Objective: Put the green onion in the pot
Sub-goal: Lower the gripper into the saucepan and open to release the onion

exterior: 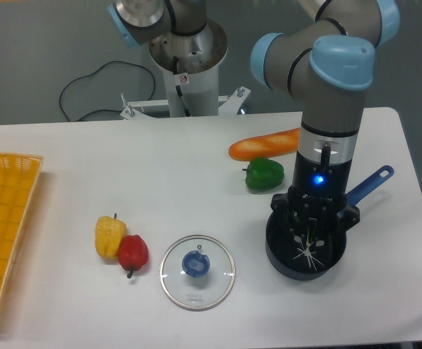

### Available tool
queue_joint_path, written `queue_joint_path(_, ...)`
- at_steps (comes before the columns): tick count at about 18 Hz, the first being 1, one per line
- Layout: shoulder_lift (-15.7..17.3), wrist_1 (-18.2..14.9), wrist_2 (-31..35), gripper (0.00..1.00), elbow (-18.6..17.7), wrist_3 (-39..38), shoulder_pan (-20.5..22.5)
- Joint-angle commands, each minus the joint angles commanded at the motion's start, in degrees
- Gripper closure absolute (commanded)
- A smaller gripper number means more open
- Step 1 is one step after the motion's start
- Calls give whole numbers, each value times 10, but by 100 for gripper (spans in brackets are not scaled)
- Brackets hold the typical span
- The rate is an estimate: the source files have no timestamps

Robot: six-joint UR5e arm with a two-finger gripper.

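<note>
Camera view: the gripper (311, 234) hangs above the pot (284, 259) near the table's right edge, its fingers closed on the green onion (310, 247), white roots pointing down. This looks like the lowering step; next the gripper should go further down, then open and lift straight up.

Peppers (124, 243), glass lid (197, 271), baguette (265, 144), basket (4, 218)

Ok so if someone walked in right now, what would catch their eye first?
Probably the gripper coming down above the pot at right, the green onion showing wispy white roots above it. Next, the colourful food: an orange baguette and green pepper behind the pot.
</note>
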Motion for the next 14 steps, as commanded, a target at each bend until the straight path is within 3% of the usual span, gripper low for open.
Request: queue_joint_path(14, -12, 0, 2, 84, -8, 35, -10)
